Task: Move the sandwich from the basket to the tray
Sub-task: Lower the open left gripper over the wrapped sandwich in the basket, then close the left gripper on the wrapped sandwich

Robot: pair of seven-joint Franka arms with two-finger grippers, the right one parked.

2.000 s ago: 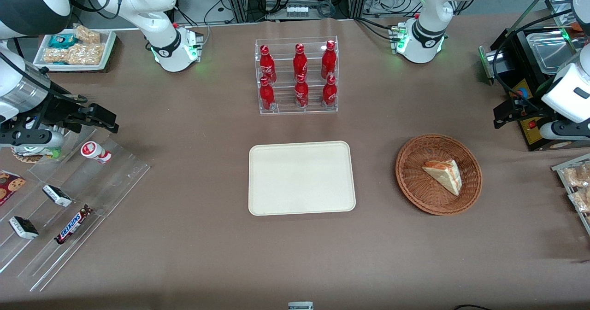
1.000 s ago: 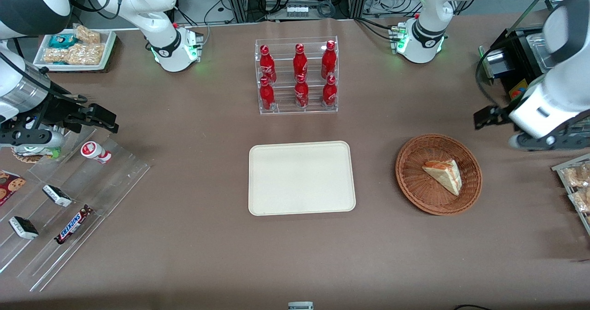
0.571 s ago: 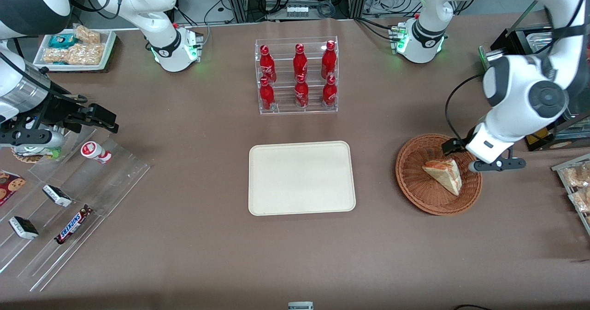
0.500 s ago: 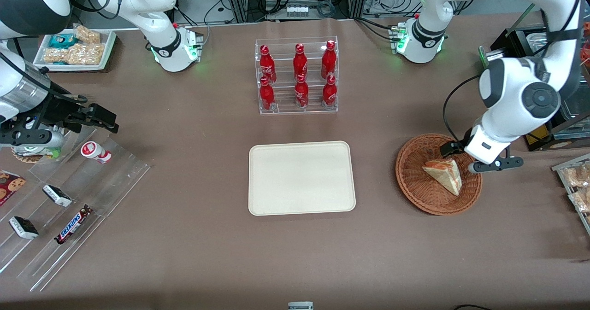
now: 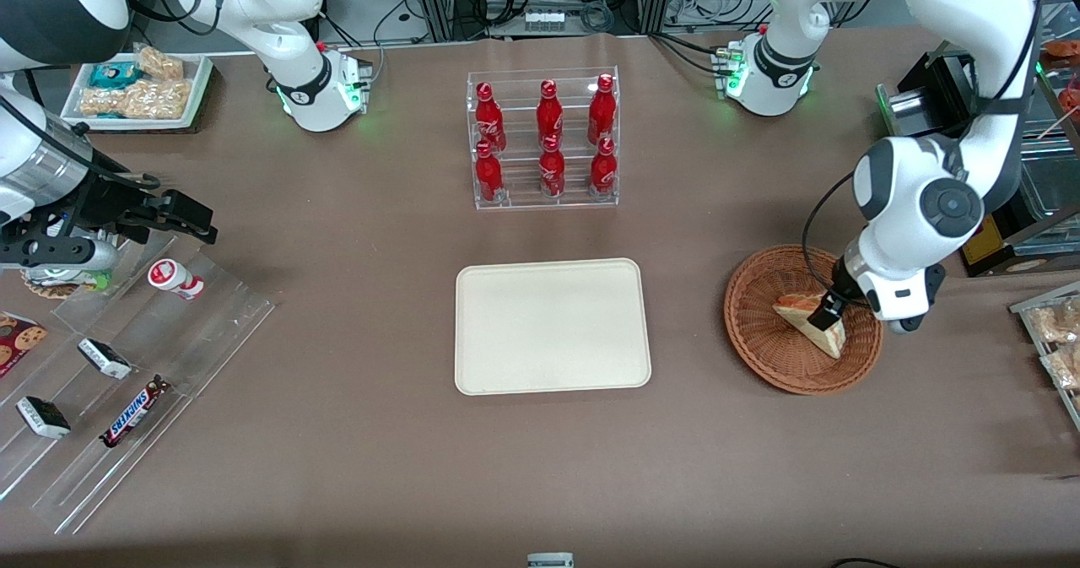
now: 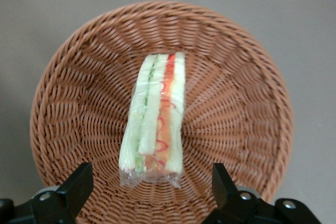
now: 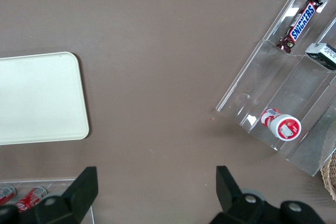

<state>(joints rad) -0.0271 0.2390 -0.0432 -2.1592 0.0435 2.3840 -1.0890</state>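
The sandwich point(image 5: 794, 307), a clear-wrapped wedge of white bread with red-orange and green filling, lies in the round wicker basket point(image 5: 759, 350). My left gripper point(image 5: 828, 315) hangs just above the sandwich, over the basket's side toward the working arm's end, and covers part of it. In the left wrist view the gripper point(image 6: 151, 181) is open. Its two black fingers point(image 6: 80, 184) stand wide apart on either side of the sandwich's point(image 6: 156, 113) near end, not touching it, with the basket point(image 6: 236, 103) all around. The cream tray point(image 5: 553, 326) lies bare beside the basket, toward the parked arm; it also shows in the right wrist view point(image 7: 37, 98).
A clear rack of red bottles point(image 5: 544, 139) stands farther from the camera than the tray. A clear stepped shelf of snacks point(image 5: 126, 365) lies at the parked arm's end. A black machine point(image 5: 936, 112) and bagged snacks point(image 5: 1059, 332) sit at the working arm's end.
My left arm swung in from the working arm's end of the table to over the basket and came down above the sandwich. The sandwich, basket and tray have not moved.
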